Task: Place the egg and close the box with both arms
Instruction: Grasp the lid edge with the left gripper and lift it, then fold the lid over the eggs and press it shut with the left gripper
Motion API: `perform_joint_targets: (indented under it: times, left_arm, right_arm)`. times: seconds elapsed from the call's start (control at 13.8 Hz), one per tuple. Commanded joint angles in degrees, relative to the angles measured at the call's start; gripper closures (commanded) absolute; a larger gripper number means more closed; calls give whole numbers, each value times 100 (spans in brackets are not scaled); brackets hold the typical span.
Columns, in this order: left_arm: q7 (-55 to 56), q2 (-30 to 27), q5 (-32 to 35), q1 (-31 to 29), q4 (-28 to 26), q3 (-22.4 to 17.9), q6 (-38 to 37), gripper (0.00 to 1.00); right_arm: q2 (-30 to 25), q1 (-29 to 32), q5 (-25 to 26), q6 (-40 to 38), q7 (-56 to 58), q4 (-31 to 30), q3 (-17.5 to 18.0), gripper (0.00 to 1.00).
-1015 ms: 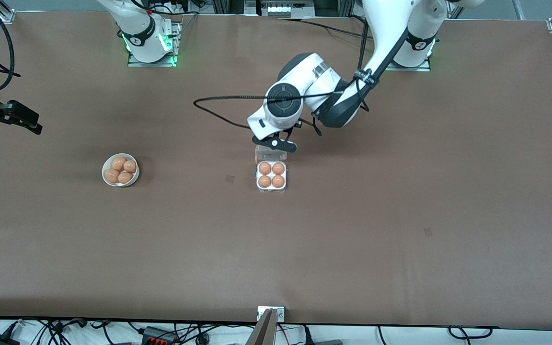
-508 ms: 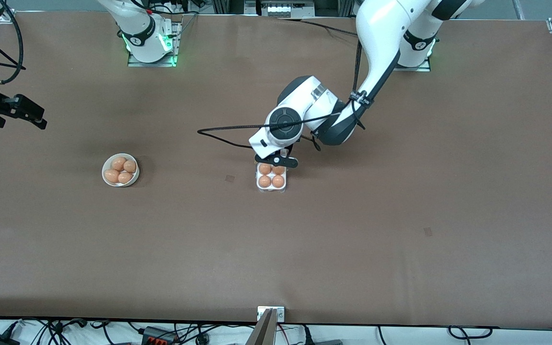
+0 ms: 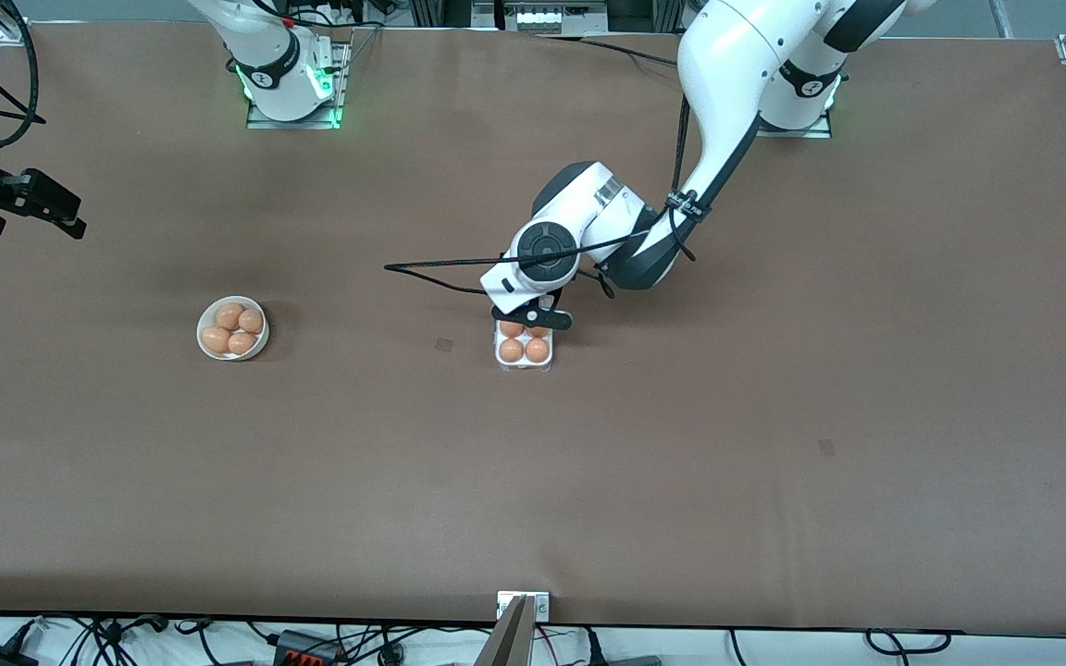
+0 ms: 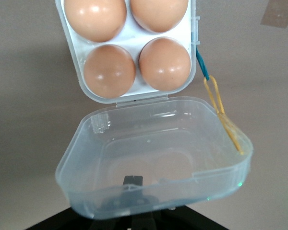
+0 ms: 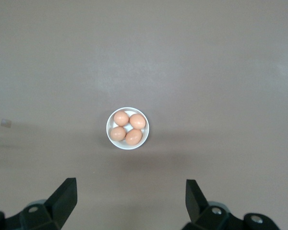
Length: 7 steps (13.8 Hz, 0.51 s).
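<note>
With all four cells of the box (image 3: 524,350) filled, you are on the closing step, not the placing one. The box sits mid-bench, and its white tray shows four brown eggs (image 4: 164,63) in the left wrist view, so the egg you were to place is, as far as I can judge, already among them. The clear lid (image 4: 153,155) stands open on its hinge, tilted up from the tray's edge that lies farther from the front camera.

Your left claw (image 3: 533,318) has its fingers shut with nothing between them, and it sits right at the raised lid, over the two eggs farther from the front camera. It looks set to push the lid over, not to grip it. A yellow rubber band (image 4: 223,117) on a blue tie hangs beside the lid's corner; keep it from being caught in the seam.

Your right claw (image 3: 56,215) waits with its fingers spread wide and empty, high over the right arm's end of the bench, looking down on the white bowl (image 5: 109,134) with four spare eggs.

Next, swing the lid forward and down over the eggs, then press gently until it seats. Bring the right arm in to steady the tray if it slides.
</note>
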<state>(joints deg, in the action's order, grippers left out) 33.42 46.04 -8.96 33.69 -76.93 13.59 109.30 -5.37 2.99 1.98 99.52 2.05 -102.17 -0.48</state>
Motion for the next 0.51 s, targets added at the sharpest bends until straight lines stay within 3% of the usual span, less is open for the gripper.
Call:
perform_joint_targets:
  times: [0.0, 0.44]
  left_arm:
    - [59, 272, 139, 77, 501, -94, -14, 100]
    - [59, 563, 176, 77, 1092, -137, -6, 100]
  right_arm:
    - [-87, 79, -31, -179, 128, 74, 39, 0]
    - [-87, 79, -49, -161, 15, 22, 39, 0]
